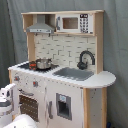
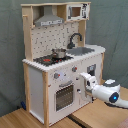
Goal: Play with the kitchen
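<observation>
No legible text, labels, brands or numbers in either exterior view. Microwave (image 1: 73, 23) keypad (image 1: 84, 23) shows dark button marks only, nothing readable; same in the second exterior view (image 2: 76, 11). Knob panel (image 2: 65, 73) on the kitchen (image 1: 60, 75) front carries no readable markings.

White arm (image 2: 107, 92) reaching in horizontally, wrist leading, fingers visible
</observation>
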Controlling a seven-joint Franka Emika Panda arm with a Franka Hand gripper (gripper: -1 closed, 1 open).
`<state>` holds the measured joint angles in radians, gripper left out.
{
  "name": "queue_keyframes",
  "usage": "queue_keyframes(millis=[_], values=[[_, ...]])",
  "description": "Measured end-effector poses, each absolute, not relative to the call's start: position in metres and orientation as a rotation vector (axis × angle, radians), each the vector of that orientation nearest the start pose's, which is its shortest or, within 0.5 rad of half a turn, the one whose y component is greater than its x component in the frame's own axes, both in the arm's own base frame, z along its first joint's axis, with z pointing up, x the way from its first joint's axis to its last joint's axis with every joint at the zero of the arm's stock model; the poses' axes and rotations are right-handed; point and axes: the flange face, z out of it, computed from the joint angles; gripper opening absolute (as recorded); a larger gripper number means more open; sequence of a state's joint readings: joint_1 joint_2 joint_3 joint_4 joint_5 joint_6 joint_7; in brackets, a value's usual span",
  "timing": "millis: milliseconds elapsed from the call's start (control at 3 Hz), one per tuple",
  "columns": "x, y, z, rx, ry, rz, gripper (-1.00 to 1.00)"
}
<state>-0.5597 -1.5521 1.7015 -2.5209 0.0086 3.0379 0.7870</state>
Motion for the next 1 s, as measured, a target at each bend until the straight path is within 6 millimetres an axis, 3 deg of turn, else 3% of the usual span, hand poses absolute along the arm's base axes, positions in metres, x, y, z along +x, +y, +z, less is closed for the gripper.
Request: queue_keyframes(millis=[333, 1000], values=[[0.282, 0.421, 0.266, 1.839, 0.72, 1.642, 1.0], [0.318, 0.408, 0.258, 1.87, 0.764, 1.66, 1.0]])
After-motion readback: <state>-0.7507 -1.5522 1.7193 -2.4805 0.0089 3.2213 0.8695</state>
